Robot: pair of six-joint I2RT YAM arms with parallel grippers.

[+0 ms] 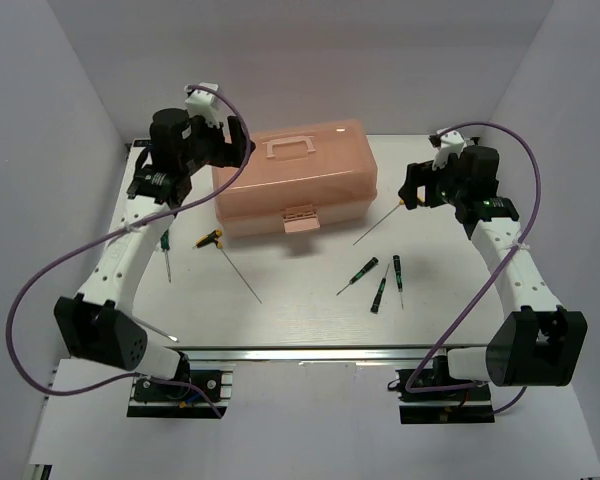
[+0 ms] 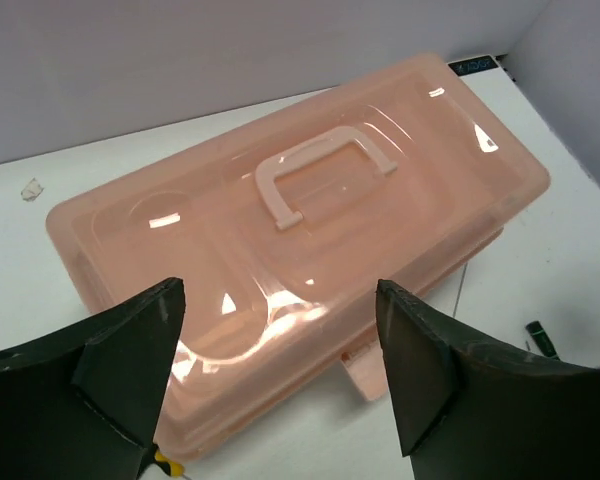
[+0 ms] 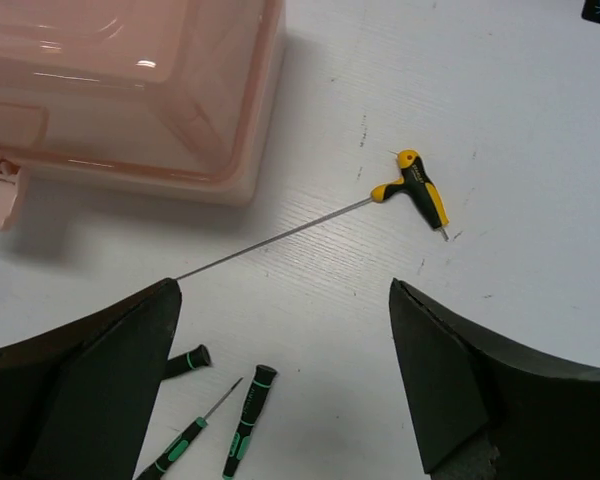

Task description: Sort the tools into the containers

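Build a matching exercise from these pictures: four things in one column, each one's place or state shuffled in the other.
Things:
1. toolbox
2. left hand
3. small screwdrivers
4. right yellow-handled rod

Place or state:
a. lying by the toolbox's right end
b. lid closed
c. open, holding nothing
d. grouped in front of the toolbox's right half

Pairs: 1-b, 2-c, 3-d, 4-a

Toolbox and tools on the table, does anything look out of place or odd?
Nothing damaged or spilled. The toolbox is shut and sits slightly askew on the table; the small screwdrivers and yellow-handled rods lie loose outside it.
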